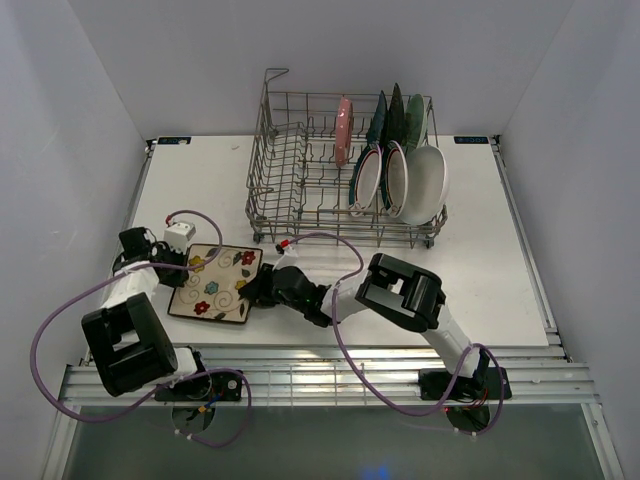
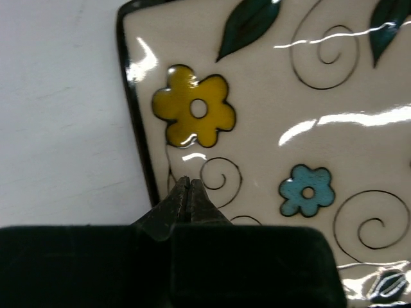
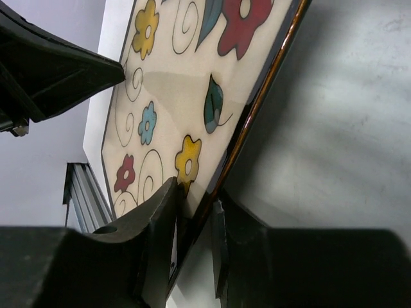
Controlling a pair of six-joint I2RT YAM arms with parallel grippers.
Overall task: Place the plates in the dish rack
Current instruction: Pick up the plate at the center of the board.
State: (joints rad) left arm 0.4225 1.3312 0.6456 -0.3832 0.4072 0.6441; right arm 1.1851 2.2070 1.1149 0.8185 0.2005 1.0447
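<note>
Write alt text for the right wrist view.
Seen close up, the right gripper has its jaws on either side of the dark rim of a cream floral square plate, one on the painted face and one beneath; whether they clamp it is unclear. The white table fills the right of the view.

table (image 1: pixel 500 260): white | dish rack (image 1: pixel 275 170): far centre | floral plate (image 1: pixel 215 283): near left
</note>
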